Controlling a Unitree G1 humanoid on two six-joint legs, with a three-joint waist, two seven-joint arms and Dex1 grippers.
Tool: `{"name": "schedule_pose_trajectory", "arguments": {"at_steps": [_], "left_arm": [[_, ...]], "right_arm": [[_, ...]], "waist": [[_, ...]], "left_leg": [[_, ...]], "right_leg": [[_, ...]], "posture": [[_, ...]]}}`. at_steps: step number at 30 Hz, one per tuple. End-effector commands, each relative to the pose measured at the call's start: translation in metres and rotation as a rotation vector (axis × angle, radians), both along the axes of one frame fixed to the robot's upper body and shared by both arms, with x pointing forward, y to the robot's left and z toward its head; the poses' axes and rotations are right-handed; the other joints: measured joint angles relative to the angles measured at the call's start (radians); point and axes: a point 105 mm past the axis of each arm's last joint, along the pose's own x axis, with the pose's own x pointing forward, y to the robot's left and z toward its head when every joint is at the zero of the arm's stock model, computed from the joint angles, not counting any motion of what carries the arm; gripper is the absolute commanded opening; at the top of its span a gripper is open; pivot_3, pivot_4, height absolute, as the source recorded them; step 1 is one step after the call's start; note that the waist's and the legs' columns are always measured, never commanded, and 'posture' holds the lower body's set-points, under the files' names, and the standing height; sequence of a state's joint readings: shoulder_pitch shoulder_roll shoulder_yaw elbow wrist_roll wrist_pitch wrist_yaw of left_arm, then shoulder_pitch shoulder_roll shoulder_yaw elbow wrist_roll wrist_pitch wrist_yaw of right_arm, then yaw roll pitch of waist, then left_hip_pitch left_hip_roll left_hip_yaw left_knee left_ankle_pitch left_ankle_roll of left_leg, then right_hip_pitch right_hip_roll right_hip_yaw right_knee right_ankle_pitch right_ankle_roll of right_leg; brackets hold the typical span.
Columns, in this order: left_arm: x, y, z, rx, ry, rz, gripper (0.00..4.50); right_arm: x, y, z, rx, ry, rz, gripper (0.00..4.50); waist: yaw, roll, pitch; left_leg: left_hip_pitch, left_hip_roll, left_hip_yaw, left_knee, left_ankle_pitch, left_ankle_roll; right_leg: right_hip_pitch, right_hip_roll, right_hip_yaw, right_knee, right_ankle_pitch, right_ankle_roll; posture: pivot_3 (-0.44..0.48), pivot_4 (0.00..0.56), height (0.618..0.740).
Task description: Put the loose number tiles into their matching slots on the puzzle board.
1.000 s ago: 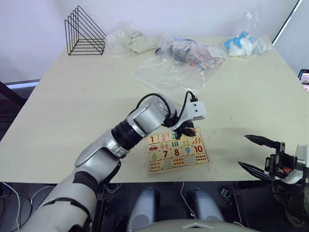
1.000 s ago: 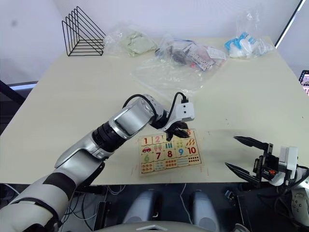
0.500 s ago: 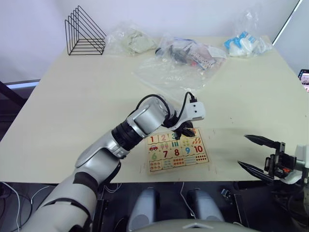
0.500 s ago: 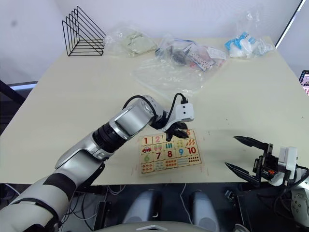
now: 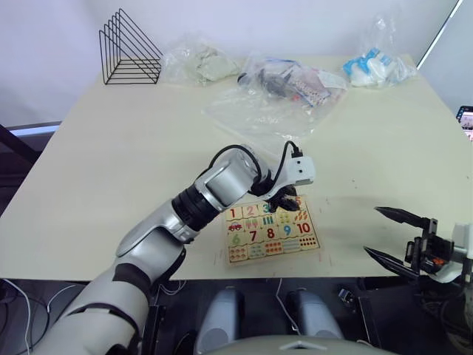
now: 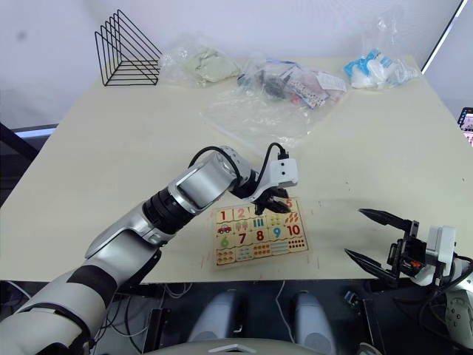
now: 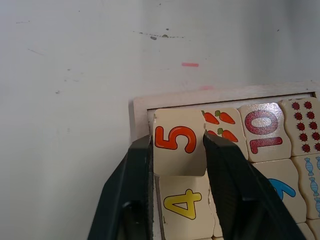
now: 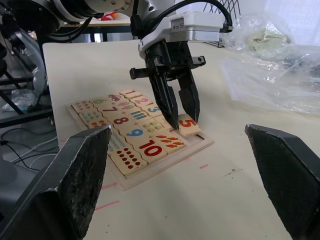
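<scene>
One puzzle board (image 5: 272, 232) lies on the table, where the left gripper (image 7: 178, 150) clasps the 5 tile (image 7: 176, 141); the right gripper (image 5: 390, 235) hangs spread, empty.

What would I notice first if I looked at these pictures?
Probably the left gripper pinching the orange 5 tile at the corner of the puzzle board, right beside the yellow 4 tile. Then the right gripper, open, over the table's right side.
</scene>
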State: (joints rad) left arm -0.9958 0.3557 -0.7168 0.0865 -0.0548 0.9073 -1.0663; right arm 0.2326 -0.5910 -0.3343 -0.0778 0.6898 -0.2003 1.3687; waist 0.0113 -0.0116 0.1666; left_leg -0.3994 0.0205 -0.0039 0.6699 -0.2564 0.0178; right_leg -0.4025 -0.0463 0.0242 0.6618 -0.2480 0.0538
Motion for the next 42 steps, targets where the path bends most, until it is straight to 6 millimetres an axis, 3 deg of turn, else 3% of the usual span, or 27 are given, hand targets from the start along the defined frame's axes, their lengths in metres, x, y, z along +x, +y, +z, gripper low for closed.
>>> {"name": "schedule_pose_trajectory", "arguments": {"at_steps": [1, 4, 5, 18, 22, 32, 35, 36, 37, 42], "left_arm": [[-0.003, -0.006, 0.008, -0.022, -0.027, -0.029, 3.37], [-0.003, -0.007, 0.009, -0.027, -0.025, -0.029, 4.41], [-0.004, -0.008, 0.011, -0.035, -0.021, -0.029, 4.49], [0.004, -0.001, 0.040, -0.156, -0.012, -0.016, 4.49], [0.018, 0.005, 0.047, -0.208, -0.049, 0.016, 4.49], [0.022, 0.017, 0.045, -0.327, -0.112, -0.044, 4.49], [0.019, 0.022, 0.039, -0.340, -0.116, -0.079, 3.58], [0.018, 0.025, 0.037, -0.333, -0.108, -0.084, 3.01], [0.018, 0.027, 0.034, -0.327, -0.097, -0.086, 2.77], [0.011, 0.035, 0.024, -0.288, -0.053, -0.121, 0.62]], "right_arm": [[-0.002, -0.002, 0.007, -0.010, -0.041, -0.005, 4.50], [-0.002, -0.003, 0.007, -0.010, -0.040, -0.005, 4.50], [-0.002, -0.003, 0.007, -0.011, -0.040, -0.006, 4.50], [-0.004, -0.006, 0.003, -0.008, -0.035, -0.017, 4.50], [-0.006, -0.006, 0.002, -0.005, -0.034, -0.024, 4.50], [-0.007, -0.007, 0.002, -0.006, -0.036, -0.032, 4.50], [-0.008, -0.007, 0.002, -0.008, -0.035, -0.035, 4.50], [-0.008, -0.008, 0.002, -0.008, -0.035, -0.036, 4.50], [-0.008, -0.008, 0.002, -0.009, -0.035, -0.038, 4.50], [-0.010, -0.008, 0.002, -0.010, -0.035, -0.041, 4.50]], "waist": [[0.000, 0.000, 0.000], [0.000, 0.000, 0.000], [0.000, 0.000, 0.000], [0.000, 0.000, 0.000], [0.000, 0.000, 0.000], [0.000, 0.000, 0.000], [0.000, 0.000, 0.000], [0.000, 0.000, 0.000], [0.000, 0.000, 0.000], [0.002, 0.000, 0.000]], "left_leg": [[0.000, 0.000, 0.000, 0.000, 0.000, 0.000], [0.000, 0.000, 0.000, 0.000, 0.000, 0.000], [0.000, 0.000, 0.000, 0.000, 0.000, 0.000], [0.000, 0.000, 0.000, 0.000, 0.000, 0.000], [0.000, 0.000, 0.000, 0.000, 0.000, 0.000], [0.000, 0.000, 0.000, 0.000, 0.000, 0.000], [0.000, 0.000, 0.000, 0.000, 0.000, 0.000], [0.000, 0.000, 0.000, 0.000, 0.000, 0.000], [0.000, 0.000, 0.000, 0.000, 0.000, 0.000], [0.000, 0.000, 0.000, 0.000, 0.000, 0.000]], "right_leg": [[0.000, 0.000, 0.000, 0.000, 0.000, 0.000], [0.000, 0.000, 0.000, 0.000, 0.000, 0.000], [0.000, 0.000, 0.000, 0.000, 0.000, 0.000], [0.000, 0.000, 0.000, 0.000, 0.000, 0.000], [0.000, 0.000, 0.000, 0.000, 0.000, 0.000], [0.000, 0.000, 0.000, 0.000, 0.000, 0.000], [0.000, 0.000, 0.000, 0.000, 0.000, 0.000], [0.000, 0.000, 0.000, 0.000, 0.000, 0.000], [0.000, 0.000, 0.000, 0.000, 0.000, 0.000], [0.000, 0.000, 0.000, 0.000, 0.000, 0.000]], "posture": [[0.000, 0.150, 0.740], [0.000, 0.150, 0.740], [0.000, 0.150, 0.740], [0.000, 0.150, 0.740], [0.000, 0.150, 0.740], [0.000, 0.150, 0.740], [0.000, 0.150, 0.740], [0.000, 0.150, 0.740], [0.000, 0.150, 0.740], [0.000, 0.150, 0.740]]}}
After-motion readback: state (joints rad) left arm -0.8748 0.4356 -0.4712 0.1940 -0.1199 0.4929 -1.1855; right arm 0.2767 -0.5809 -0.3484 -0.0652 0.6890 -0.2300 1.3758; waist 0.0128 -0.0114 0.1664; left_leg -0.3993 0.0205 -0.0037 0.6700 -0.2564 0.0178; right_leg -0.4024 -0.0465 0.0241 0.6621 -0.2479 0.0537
